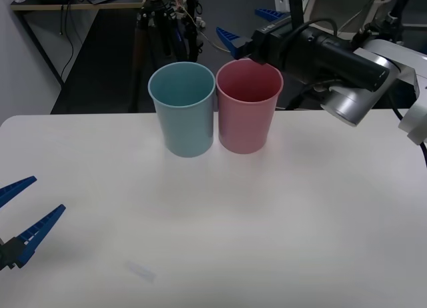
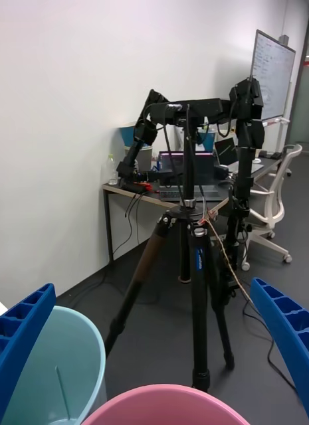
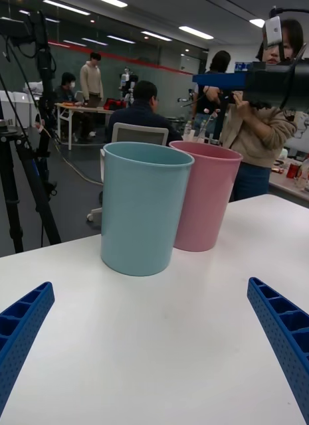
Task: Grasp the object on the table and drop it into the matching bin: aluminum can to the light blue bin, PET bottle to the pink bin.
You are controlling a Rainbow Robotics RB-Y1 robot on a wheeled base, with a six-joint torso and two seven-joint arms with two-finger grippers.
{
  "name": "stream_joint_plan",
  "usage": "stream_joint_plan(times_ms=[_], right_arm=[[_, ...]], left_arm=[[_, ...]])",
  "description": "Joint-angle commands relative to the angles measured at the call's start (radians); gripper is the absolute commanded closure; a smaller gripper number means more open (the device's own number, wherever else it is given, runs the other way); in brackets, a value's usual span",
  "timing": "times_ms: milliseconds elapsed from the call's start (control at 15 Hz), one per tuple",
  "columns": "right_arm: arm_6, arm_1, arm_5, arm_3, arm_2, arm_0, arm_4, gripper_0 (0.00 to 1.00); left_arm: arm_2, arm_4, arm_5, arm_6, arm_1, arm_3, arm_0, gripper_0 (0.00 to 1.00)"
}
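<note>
The light blue bin point(image 1: 187, 118) and the pink bin point(image 1: 245, 115) stand side by side, touching, at the far middle of the white table point(image 1: 267, 221). My right gripper point(image 1: 247, 29) hovers open just above and beyond the pink bin's rim, with nothing between its fingers. From the right wrist I look down past the pink bin's rim point(image 2: 167, 406) and the light blue bin point(image 2: 54, 372); the right gripper point(image 2: 151, 287) is spread wide. My left gripper point(image 1: 47, 193) hovers open and empty well above the table's near left. The PET bottle is out of view.
A black tripod point(image 2: 194, 265) stands on the floor right behind the table's far edge, behind the bins. From the left wrist, the light blue bin point(image 3: 141, 212) and pink bin point(image 3: 204, 199) stand ahead of the left gripper point(image 3: 151, 284) across bare tabletop.
</note>
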Motion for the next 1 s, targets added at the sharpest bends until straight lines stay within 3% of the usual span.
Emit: stream_joint_plan(times_ms=[67,333,600,1000], right_arm=[[0.006,-0.024,-0.008,-0.026,0.000,0.001,-0.006,0.00],[0.008,-0.125,-0.007,-0.164,0.000,0.040,-0.075,0.00],[0.002,-0.249,-0.008,-0.368,-0.049,0.149,-0.091,0.00],[-0.023,-0.372,-0.004,-0.618,-0.304,0.487,-0.086,0.00]], left_arm=[[0.000,0.000,0.000,0.000,0.000,0.000,0.000,0.00],[0.000,0.000,0.000,0.000,0.000,0.000,0.000,0.00],[0.000,0.000,0.000,0.000,0.000,0.000,0.000,0.00],[0.000,0.000,0.000,0.000,0.000,0.000,0.000,0.00]])
